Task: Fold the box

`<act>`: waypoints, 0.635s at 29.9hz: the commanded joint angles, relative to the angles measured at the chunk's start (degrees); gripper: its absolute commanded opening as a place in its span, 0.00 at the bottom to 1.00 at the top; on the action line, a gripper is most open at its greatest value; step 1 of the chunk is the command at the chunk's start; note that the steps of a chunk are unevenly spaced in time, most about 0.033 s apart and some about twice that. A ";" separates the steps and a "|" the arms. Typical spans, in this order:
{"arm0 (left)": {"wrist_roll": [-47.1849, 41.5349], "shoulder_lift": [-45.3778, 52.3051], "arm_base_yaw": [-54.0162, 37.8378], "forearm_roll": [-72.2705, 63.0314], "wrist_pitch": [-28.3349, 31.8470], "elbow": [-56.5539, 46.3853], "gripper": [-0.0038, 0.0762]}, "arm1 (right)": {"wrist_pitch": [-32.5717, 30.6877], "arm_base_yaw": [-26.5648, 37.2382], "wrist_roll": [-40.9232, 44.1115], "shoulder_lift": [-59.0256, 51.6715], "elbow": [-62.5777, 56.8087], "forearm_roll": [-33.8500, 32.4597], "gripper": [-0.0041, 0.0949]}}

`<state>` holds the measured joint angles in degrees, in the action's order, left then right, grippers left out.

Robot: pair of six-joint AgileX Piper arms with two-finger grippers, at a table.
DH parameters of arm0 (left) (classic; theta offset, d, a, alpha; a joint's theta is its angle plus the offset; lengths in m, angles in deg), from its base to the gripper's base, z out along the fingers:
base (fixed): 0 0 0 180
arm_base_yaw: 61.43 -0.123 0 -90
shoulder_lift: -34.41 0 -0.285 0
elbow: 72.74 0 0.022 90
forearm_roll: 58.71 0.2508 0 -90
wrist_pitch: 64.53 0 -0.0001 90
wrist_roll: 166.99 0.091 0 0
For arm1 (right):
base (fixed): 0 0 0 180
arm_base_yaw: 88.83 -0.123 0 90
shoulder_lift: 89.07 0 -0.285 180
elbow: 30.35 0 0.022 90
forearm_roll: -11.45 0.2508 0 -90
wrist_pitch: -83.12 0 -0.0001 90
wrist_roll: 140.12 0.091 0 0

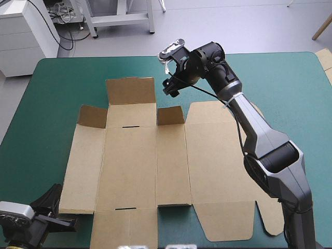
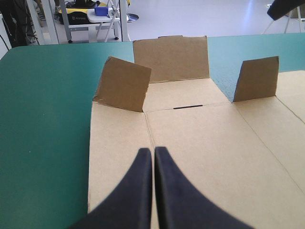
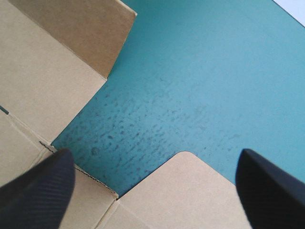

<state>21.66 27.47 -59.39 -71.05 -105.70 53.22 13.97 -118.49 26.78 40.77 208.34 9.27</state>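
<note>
High view: box (image 1: 135,161) lies as a flat sheet mid-table on the teal-green cover (image 1: 62,83), with its small flaps at the far edge standing up.

Step in hand (judged): raising a wall at the far edge. To do it well, catch the board close to its crease and swing it about the fold without dragging the sheet.

Right gripper (image 1: 171,85) hangs over the far edge beside one raised flap (image 1: 170,115). The arm is stretched long, the wrist bent down, the fingers wide apart and empty.

Left gripper (image 2: 153,151) is held well above the near left corner, fingers pressed together, holding nothing.
</note>
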 commanded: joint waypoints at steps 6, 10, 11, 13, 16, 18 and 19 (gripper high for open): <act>-0.21 0.69 0.42 -0.83 4.18 1.35 0.23 | 2.13 1.54 8.87 -4.14 1.90 -6.44 0.05; -0.21 0.69 0.42 -0.73 4.18 1.35 0.63 | 2.13 2.40 11.15 -4.73 1.70 -6.35 0.04; -0.21 0.69 0.42 -0.73 4.18 1.35 0.73 | 2.13 2.83 11.24 -5.24 1.36 -6.27 0.04; -0.21 0.69 0.42 -0.28 4.18 1.35 0.87 | 2.13 3.15 11.40 -6.21 -0.48 -6.27 0.04; -0.34 0.69 0.42 -0.07 4.41 1.24 0.92 | 2.13 4.42 11.45 -8.81 -5.78 -6.38 0.04; -0.47 0.69 0.42 0.09 5.35 1.24 0.92 | 2.13 5.61 11.45 -11.39 -10.39 -6.38 0.04; -0.47 0.69 0.42 0.09 6.90 1.24 0.92 | 2.13 6.43 11.45 -12.86 -13.63 -6.38 0.04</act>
<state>21.66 27.47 -59.39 -70.59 -105.35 53.22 14.00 -114.12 38.11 34.84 198.78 4.04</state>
